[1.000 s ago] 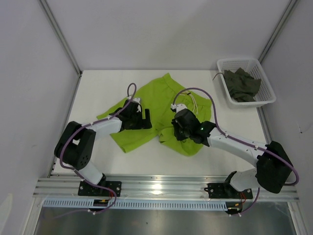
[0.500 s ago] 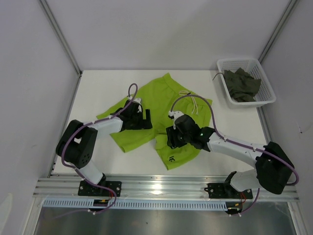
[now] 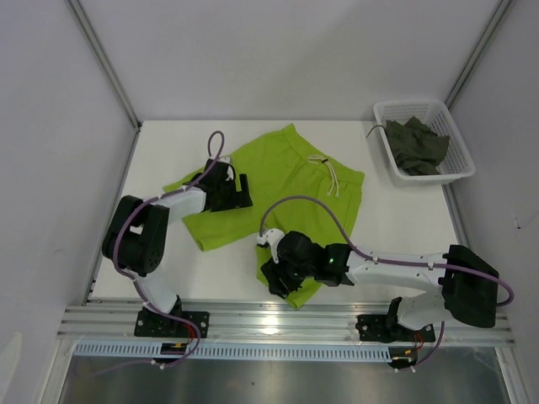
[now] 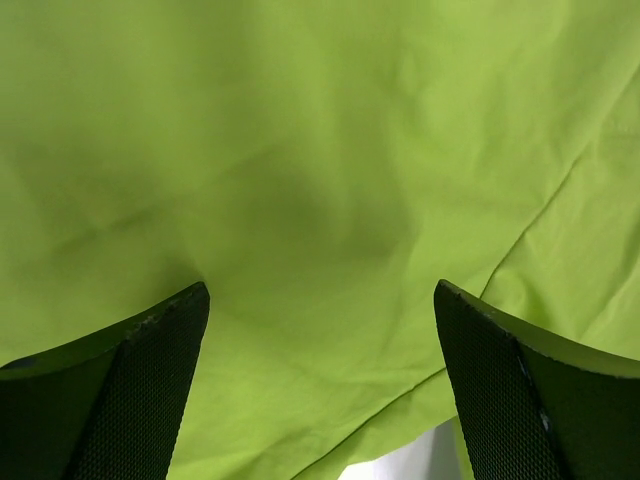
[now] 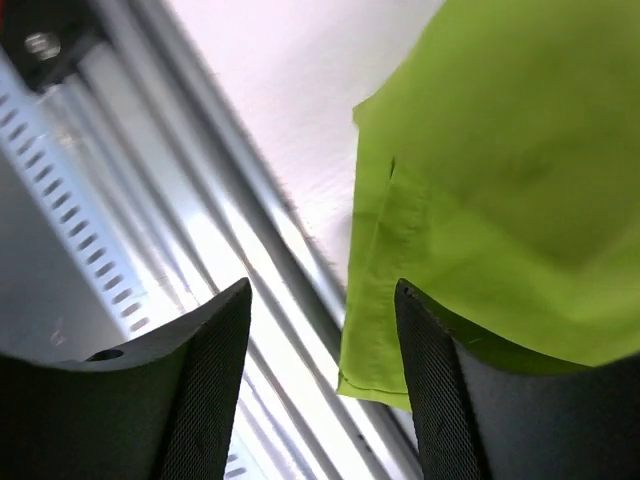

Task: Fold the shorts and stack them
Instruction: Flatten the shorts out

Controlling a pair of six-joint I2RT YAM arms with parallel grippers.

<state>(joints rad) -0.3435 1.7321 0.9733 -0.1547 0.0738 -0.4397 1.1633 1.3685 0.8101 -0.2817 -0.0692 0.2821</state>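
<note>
The lime green shorts [image 3: 286, 172] lie spread out on the white table [image 3: 168, 151], waistband and drawstring to the right. My left gripper [image 3: 232, 192] hovers open over their left leg; in the left wrist view both fingers [image 4: 150, 370] stand wide apart above the green cloth [image 4: 320, 150], with my left gripper [image 4: 320, 290] holding nothing. My right gripper [image 3: 280, 278] is open over the right leg's hem [image 3: 301, 295] at the table's near edge. In the right wrist view that hem [image 5: 375, 340] hangs over the edge beside my right gripper [image 5: 320, 290]. The dark olive-grey shorts [image 3: 417, 145] lie crumpled in the basket.
The white mesh basket [image 3: 421, 103] stands at the back right corner. An aluminium rail [image 3: 278, 316] runs along the near edge below the right gripper, also in the right wrist view [image 5: 180, 200]. White walls enclose the table on the left, back and right.
My right gripper has opened and moved toward the near edge; the right leg, bunched before, now lies drawn out to the edge. The left gripper shifted a little back and left, still open.
</note>
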